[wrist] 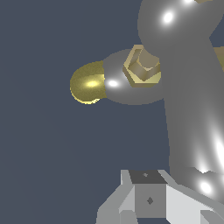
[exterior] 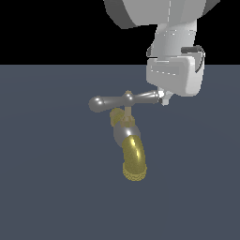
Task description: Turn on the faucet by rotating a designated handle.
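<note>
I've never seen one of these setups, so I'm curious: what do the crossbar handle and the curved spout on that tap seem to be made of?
The handle looks like polished silver-grey metal, perhaps steel or chrome: bright highlights sit on its rounded ends. The spout looks like brass, yellow-gold with a ribbed rim. Both are simulator renders, so the material is only a look.

White arm reaching down, fingers (exterior: pixel 162 98) low — spread unclear

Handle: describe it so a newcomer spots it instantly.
Find the faucet on the dark floor under the grey arm. The handle is the silver crossbar on top, horizontal, with bulbous ends; the claw meets one end. Unlike the brass-gold spout below, it is straight and silver.
</note>
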